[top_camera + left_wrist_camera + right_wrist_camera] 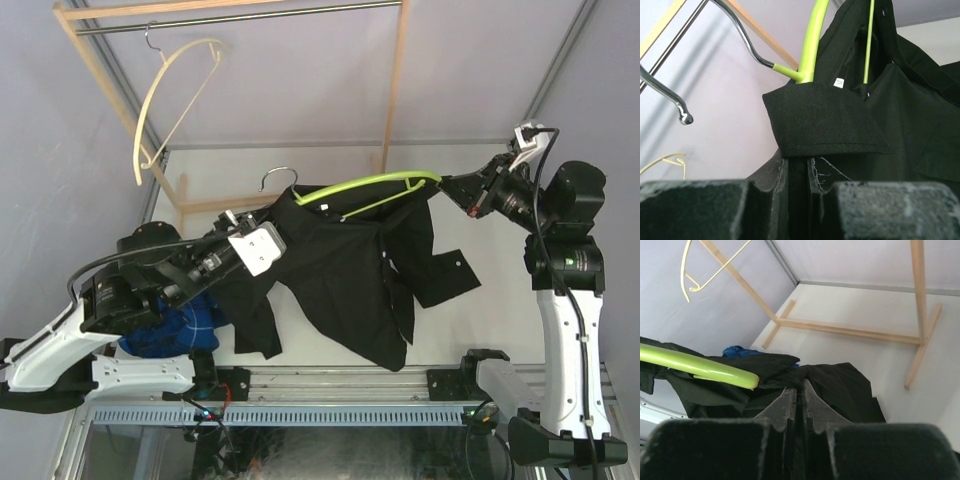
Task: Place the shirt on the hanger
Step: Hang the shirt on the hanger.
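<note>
Shirt (340, 270), black, long-sleeved: held above the table (490, 330), hanging between the two grippers, with its sleeves and hem trailing down toward the tabletop. Folded collar with white label (839, 83) sits at the neck of the hanger (370, 185).

Hanger, lime-green, silver hook (278, 177): its neck rises out of the collar. One arm lies bare along the top edge of the cloth, and its tip is just beside the right gripper (797, 399).

Left gripper (797, 172): jaws clamped on black cloth below the collar.

Right gripper: jaws drawn together, pinching shirt fabric.

Also present: wooden rack (395, 80) with metal rail (240, 20); cream hanger (170, 100) on that rail; blue garment (185, 325) beneath the left arm.
</note>
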